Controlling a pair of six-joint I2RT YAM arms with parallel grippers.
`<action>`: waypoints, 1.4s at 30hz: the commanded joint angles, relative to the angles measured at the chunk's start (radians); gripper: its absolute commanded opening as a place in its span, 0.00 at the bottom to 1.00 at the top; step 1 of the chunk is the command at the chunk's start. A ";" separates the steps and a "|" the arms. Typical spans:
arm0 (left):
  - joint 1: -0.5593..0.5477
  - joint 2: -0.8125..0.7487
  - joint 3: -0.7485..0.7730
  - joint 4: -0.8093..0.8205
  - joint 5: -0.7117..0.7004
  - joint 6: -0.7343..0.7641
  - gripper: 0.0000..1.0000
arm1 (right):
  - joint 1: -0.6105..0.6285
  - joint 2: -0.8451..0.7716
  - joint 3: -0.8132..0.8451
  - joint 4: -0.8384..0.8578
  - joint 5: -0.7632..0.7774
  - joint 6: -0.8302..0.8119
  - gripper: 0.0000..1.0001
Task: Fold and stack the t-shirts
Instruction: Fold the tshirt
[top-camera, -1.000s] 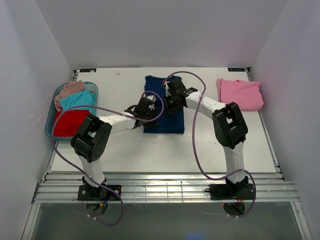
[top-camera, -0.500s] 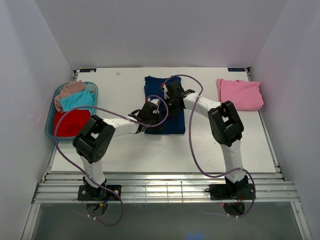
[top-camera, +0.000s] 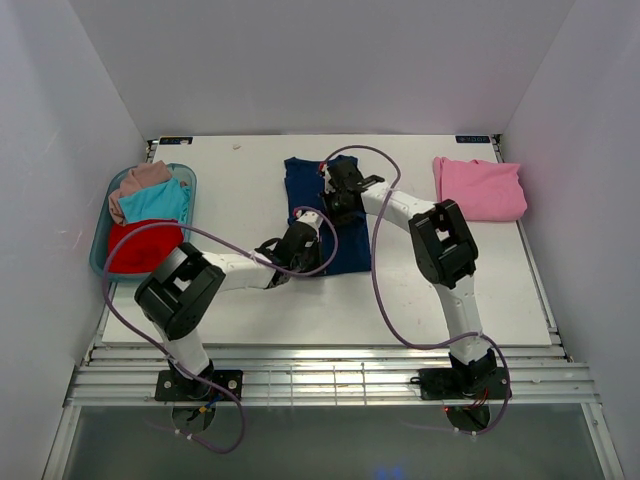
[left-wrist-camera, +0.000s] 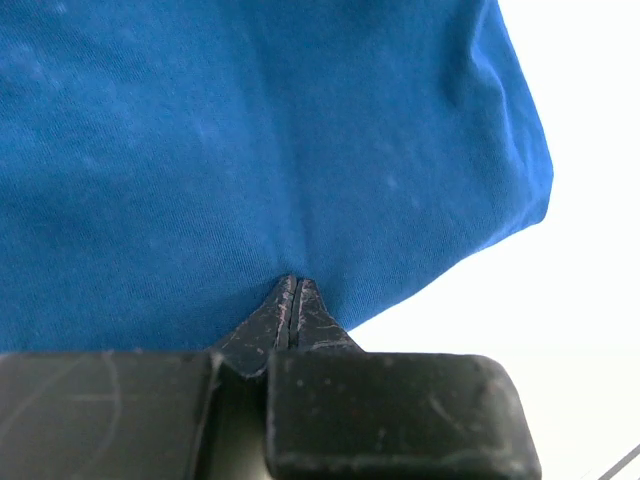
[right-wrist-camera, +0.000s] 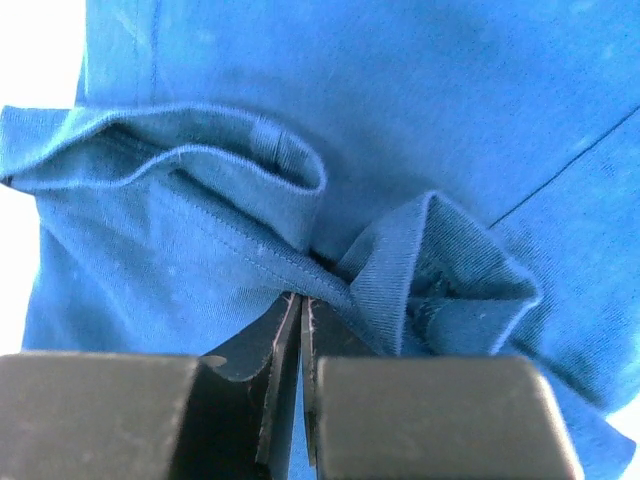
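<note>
Top view: navy t-shirt lies mid-desk, no longer the neat rectangle of a second ago; its far-left corner has slid left and the outline is skewed. Left pincer has moved toward the near edge and now sits over the shirt's near-left part, with the left elbow dropped back and left. Right pincer sits on the shirt's middle, and its elbow has swung left toward the shirt. Pink t-shirt is folded at the far right, unchanged. The basket at left holds the red t-shirt, teal t-shirt and dusty-pink t-shirt, same as before. Left wrist: left pincer is clenched, tips pressed against the navy t-shirt close to its edge, white desk to the right; can't tell if cloth is actually caught. Right wrist: right pincer is clamped on a bunched fold of the navy t-shirt, hem and folds rucked up on both sides of the tips.
</note>
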 joint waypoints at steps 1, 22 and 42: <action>-0.055 0.001 -0.095 -0.195 0.035 0.009 0.00 | -0.011 0.044 0.054 0.011 0.063 -0.004 0.08; -0.187 -0.047 -0.177 -0.292 -0.038 -0.059 0.00 | -0.114 0.034 0.379 -0.041 0.278 -0.079 0.08; -0.100 -0.389 -0.006 -0.586 -0.375 -0.115 0.64 | -0.045 -0.675 -0.679 0.053 0.038 0.068 0.71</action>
